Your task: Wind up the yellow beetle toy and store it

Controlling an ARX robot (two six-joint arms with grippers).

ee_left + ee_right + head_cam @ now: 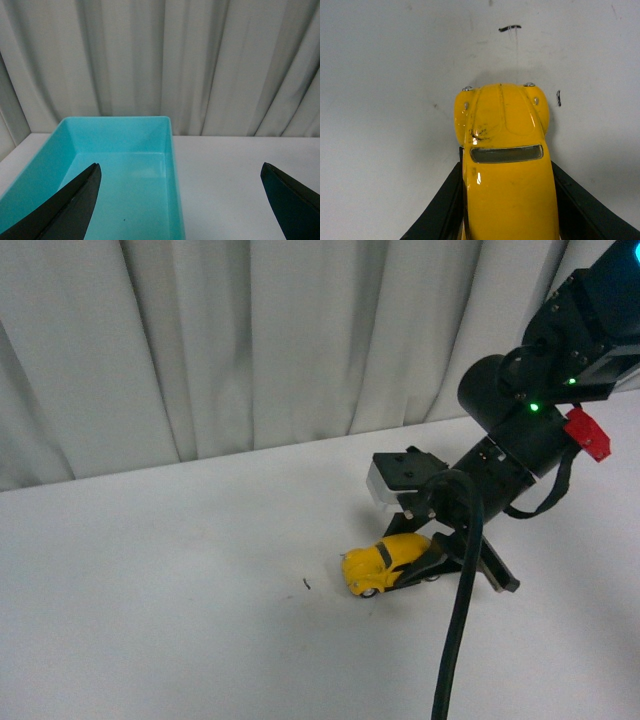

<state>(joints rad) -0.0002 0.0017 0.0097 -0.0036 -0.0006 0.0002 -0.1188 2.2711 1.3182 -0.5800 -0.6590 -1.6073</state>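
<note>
A thick black cable (460, 620) hangs down at the front. Just behind it, the small shiny yellow beetle toy (385, 562) (505, 165) sits on the flat white table (150, 590). The right gripper (405, 562) (506, 167) has its two black fingers (447, 207) pressed on the car's sides, so it is closed around the car, whose round nose pokes out past them. A tiny dark mark (306, 585) lies near the nose.

The left gripper (180, 172) is spread wide and holds nothing. It hangs over a long turquoise plastic box (120, 135). Far back hangs a pale folded curtain (250, 340).
</note>
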